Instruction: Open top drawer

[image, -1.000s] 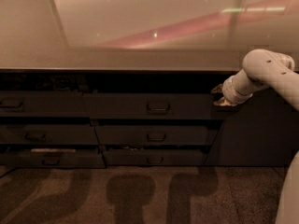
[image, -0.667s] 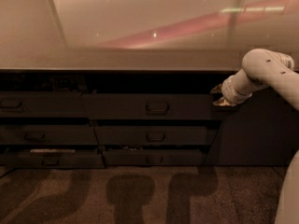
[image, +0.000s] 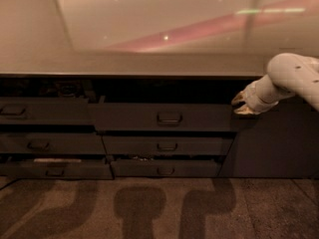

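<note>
The top drawer (image: 164, 117) is the long dark front under the countertop, with a small loop handle (image: 169, 117) at its centre. Its front stands out from the cabinet, and a dark gap shows above it. My gripper (image: 240, 105), on a white arm coming in from the right, hovers at the drawer's upper right corner, well to the right of the handle. Whether it touches the drawer front is unclear.
A shorter drawer (image: 30, 111) on the left is also pulled out, with clutter (image: 65, 88) above it. Below are two middle fronts (image: 167, 146) and two bottom ones (image: 55, 171). A glossy countertop (image: 149, 63) overhangs them. A dark panel (image: 279, 143) stands at the right, above carpet (image: 159, 208).
</note>
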You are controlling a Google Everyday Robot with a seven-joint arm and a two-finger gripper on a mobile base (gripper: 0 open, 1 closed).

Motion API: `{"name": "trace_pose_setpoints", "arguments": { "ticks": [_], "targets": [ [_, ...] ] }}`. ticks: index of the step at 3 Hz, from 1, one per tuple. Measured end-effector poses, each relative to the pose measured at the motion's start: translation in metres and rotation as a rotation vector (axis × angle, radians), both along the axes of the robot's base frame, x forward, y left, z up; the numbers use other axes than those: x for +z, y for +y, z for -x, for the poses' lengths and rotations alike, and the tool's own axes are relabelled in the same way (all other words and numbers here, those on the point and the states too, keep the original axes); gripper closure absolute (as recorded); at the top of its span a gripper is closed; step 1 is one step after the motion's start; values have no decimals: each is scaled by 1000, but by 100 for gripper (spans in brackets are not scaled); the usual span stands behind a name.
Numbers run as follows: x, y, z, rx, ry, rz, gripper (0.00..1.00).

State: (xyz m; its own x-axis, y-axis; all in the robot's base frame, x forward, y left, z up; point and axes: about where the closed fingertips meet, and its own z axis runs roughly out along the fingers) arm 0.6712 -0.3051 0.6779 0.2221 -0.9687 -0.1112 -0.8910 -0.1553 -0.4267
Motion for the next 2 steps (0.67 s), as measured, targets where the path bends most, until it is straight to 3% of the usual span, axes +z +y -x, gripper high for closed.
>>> {"name": "trace_pose_setpoints", "arguments": {
  "ticks": [2],
  "targets": [
    [3, 1, 5, 4, 2, 2, 100]
  ]
}}
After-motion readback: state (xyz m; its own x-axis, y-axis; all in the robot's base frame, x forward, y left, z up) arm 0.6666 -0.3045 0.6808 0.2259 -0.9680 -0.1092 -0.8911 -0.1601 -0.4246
